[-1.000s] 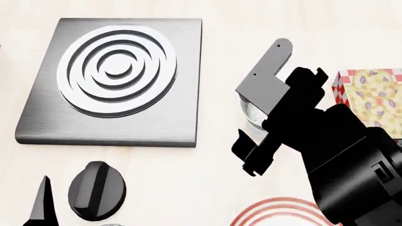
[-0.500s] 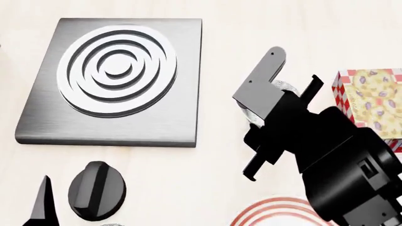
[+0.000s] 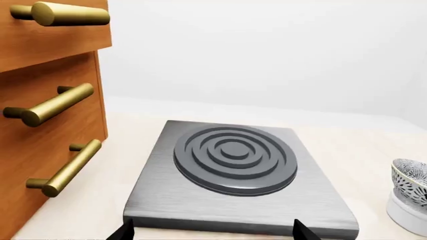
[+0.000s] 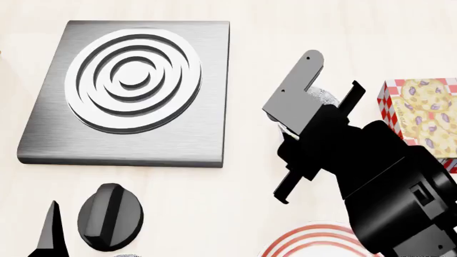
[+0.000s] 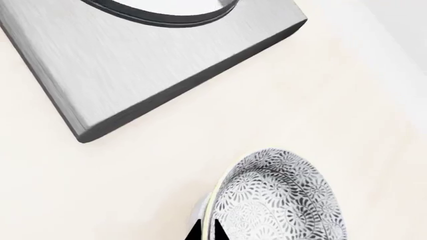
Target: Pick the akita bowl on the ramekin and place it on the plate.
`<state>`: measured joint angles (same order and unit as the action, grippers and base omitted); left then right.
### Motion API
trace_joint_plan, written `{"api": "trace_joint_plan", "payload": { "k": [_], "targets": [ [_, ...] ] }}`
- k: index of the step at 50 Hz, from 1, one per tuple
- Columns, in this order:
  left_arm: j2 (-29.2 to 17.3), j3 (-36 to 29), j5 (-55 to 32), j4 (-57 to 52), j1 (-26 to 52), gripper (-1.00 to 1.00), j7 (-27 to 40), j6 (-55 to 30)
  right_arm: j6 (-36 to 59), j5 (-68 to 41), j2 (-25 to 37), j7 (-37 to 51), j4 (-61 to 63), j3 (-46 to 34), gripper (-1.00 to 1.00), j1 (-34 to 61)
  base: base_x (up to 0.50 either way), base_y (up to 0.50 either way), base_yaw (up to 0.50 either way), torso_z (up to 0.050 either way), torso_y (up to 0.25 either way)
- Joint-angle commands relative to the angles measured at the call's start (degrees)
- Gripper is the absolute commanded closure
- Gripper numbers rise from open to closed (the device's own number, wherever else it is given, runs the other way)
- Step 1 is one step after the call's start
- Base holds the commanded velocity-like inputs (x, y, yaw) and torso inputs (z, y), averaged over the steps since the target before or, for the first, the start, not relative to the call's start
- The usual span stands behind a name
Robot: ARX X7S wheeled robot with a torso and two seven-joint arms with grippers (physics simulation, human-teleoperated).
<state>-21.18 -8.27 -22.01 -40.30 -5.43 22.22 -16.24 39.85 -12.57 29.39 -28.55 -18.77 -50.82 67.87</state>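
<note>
The right gripper (image 4: pixel 325 110) hangs over the akita bowl (image 5: pixel 280 200), which sits stacked in the white ramekin (image 3: pixel 407 215) on the pale counter, right of the grey hob plate (image 4: pixel 125 91). Its jaws look spread, one finger beside the bowl's rim, nothing held. To do this step well, I judge it should settle one finger inside the rim and one outside, then close gently so the ramekin beneath stays put. The bowl shows nothing inside. The red-ringed plate (image 4: pixel 307 243) lies near, at the scene's front edge, its visible part bare. The left gripper (image 3: pixel 213 232) points at the hob, fingertips apart.
</note>
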Motion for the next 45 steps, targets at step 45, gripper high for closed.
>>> {"api": "trace_joint_plan", "payload": {
  "k": [45],
  "targets": [
    [-1.2,0.5,-2.8,-2.1,-0.1,-1.00,1.0,-0.2,23.9,-4.7,20.5,-12.4,48.0,-3.8,1.00,9.3,0.00,0.00,0.00,0.000,0.000]
  ]
}}
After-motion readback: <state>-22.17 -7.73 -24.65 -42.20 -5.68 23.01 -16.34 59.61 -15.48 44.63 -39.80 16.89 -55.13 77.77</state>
